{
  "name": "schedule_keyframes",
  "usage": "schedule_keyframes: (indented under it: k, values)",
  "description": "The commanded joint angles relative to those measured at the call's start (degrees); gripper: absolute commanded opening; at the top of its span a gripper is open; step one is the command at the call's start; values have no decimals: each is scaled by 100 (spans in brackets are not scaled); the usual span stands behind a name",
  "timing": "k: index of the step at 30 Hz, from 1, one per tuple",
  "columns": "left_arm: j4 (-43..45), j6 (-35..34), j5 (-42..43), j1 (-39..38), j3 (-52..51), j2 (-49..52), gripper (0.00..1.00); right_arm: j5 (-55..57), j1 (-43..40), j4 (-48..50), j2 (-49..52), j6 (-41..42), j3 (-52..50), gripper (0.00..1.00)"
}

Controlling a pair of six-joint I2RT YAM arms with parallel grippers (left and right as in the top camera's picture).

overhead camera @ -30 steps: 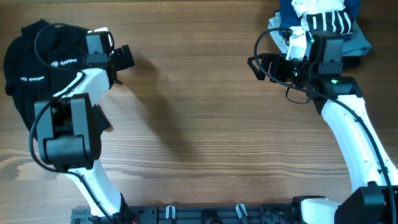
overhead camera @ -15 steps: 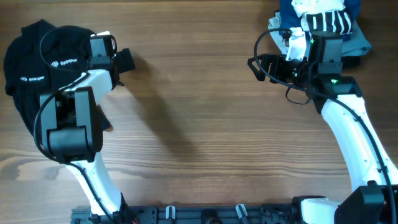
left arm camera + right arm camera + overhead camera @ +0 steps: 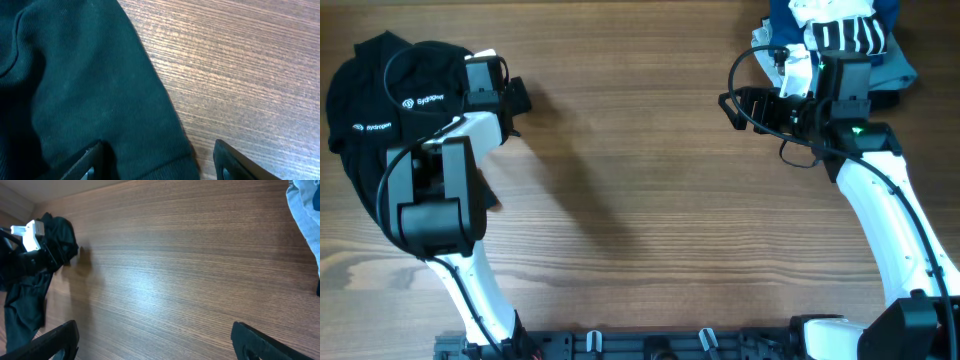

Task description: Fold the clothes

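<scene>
The black polo shirt (image 3: 380,120) lies bunched at the far left of the table, small white logos showing. In the left wrist view its dark fabric (image 3: 75,90) fills the left half, its hem edge running down to the jaws. My left gripper (image 3: 517,97) (image 3: 160,162) is open, low over the shirt's right edge, one finger over cloth and one over bare wood. My right gripper (image 3: 732,103) (image 3: 155,340) is open and empty above the wood at the back right; the shirt (image 3: 30,280) shows far off in its view.
A pile of other clothes (image 3: 850,40), navy, striped and pale blue, lies at the back right corner behind my right arm; a pale blue edge (image 3: 307,215) shows in the right wrist view. The wooden table (image 3: 640,220) spans the middle.
My left gripper has lowered toward the shirt's edge. The right arm has not moved.
</scene>
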Motion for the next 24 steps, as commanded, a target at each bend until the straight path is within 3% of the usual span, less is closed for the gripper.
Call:
schedule_keyframes:
  k: [1,2,3,4,10,14,24]
  values:
    - [-87,-164,-13,26,7,330,56,50,42,13,74,-101,31,97]
    - [-83,-162,-13,24,7,330,40,50,42,15,74,-101,31,96]
    - [-59,-162,-13,20,7,330,9,50,42,15,74,-98,31,95]
    - [-17,-160,-4,11,7,330,4,50,42,17,74,-101,31,94]
    - [-96,-118,804,-133,9,63,4,52,39,33,74,-101,31,88]
    - [-269,-120,1176,-542,9,-498,4,52,39,173,70,-55,33,66]
    - [-1040,-474,1473,-2380,9,-1816,4,-2,-514,470,-238,501,48,66]
